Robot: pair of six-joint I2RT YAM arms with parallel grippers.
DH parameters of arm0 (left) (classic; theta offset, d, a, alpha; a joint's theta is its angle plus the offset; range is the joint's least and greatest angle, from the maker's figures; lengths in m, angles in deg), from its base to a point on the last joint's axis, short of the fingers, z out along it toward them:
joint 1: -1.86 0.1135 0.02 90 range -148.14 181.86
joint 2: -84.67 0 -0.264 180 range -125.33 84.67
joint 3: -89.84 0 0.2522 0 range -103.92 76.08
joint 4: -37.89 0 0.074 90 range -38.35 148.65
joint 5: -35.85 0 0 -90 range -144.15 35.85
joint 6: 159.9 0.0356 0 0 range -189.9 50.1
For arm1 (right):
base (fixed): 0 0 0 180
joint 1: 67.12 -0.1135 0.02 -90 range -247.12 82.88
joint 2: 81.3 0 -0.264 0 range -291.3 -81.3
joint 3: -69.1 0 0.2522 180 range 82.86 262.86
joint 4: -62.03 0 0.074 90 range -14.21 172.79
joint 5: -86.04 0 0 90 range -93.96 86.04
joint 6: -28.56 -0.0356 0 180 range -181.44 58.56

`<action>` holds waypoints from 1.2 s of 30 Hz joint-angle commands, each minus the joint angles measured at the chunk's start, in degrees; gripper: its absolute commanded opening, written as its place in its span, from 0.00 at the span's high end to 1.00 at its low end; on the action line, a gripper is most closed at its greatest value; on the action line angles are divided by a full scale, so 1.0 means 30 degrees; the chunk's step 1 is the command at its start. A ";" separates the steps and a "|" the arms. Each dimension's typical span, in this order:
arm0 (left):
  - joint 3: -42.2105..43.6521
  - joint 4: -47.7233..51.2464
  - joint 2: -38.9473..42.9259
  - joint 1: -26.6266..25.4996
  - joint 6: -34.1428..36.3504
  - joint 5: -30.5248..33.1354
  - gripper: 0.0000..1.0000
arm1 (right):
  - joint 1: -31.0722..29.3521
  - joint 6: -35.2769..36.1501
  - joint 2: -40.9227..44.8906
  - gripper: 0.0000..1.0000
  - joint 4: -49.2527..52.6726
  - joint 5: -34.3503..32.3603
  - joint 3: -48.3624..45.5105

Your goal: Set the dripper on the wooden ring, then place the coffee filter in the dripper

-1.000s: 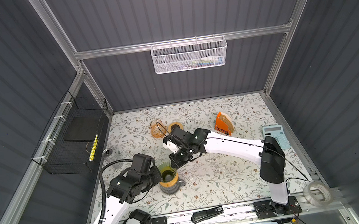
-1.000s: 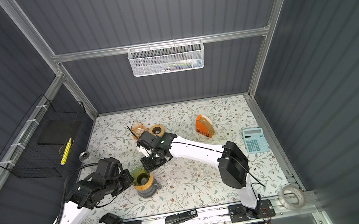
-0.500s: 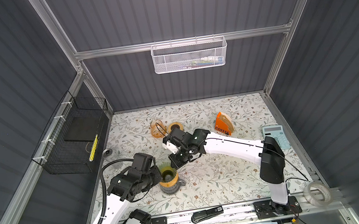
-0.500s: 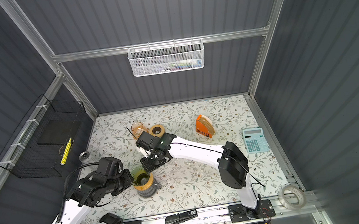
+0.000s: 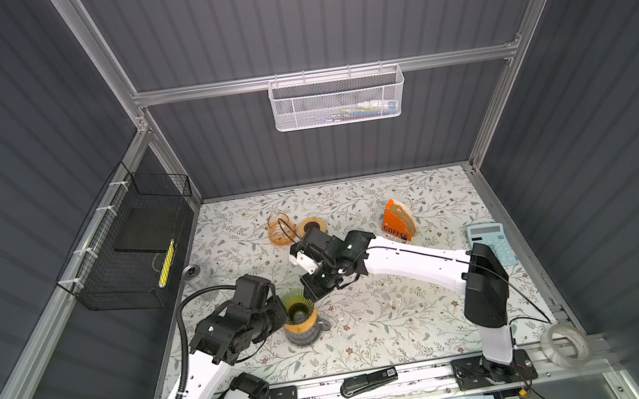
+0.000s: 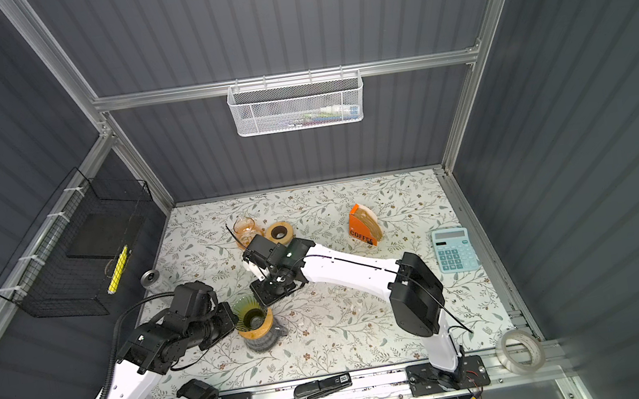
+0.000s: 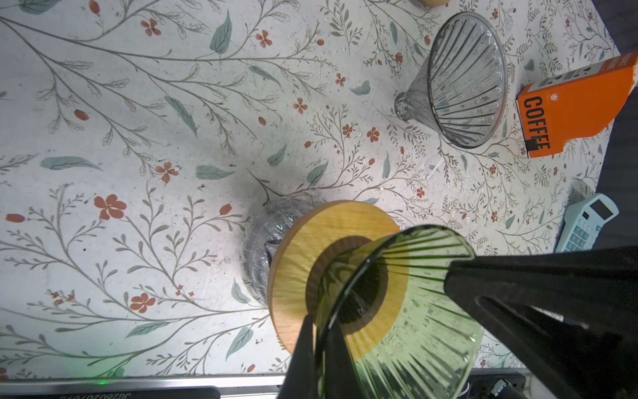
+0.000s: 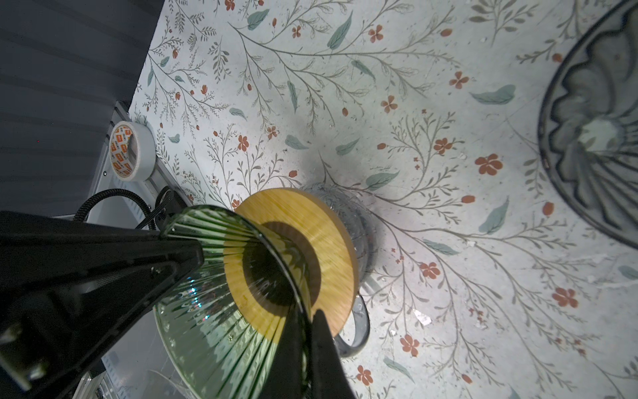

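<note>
1. Green dripper [image 5: 297,306] sits on the jug [image 5: 303,333]. My left gripper [image 7: 319,331] and right gripper [image 8: 307,321] each pinch its rim.
2. Orange box [image 5: 393,226], well apart, holds the coffee filter [image 5: 404,211].
3. Filter not yet fetched. Next, I judge, one gripper lets go and plucks a single sheet.

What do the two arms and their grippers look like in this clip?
Both arms have white tubular links with black joint housings. The left arm carries a black corrugated conduit; the right arm a thin black cable. Left gripper and right gripper have black tapered fingers.
</note>
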 commanded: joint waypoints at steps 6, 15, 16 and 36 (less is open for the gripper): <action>0.0404 0.1756 -0.0770 -0.0144 0.0853 -0.0435 1.00 | -0.0909 0.0740 -0.1899 0.99 0.0977 0.0225 -0.0476; -0.1198 0.2495 -0.1202 -0.0144 0.1570 0.0100 1.00 | -0.0850 0.0789 -0.1279 0.94 0.1824 0.0424 0.1223; -0.1288 0.2538 -0.1217 -0.0144 0.1593 0.0129 1.00 | -0.0849 0.0836 -0.1315 0.93 0.1960 0.0420 0.1384; -0.1744 0.2914 -0.0839 -0.0122 0.1834 0.0743 0.91 | -0.0855 0.1053 -0.1345 0.80 0.2601 0.0420 0.2549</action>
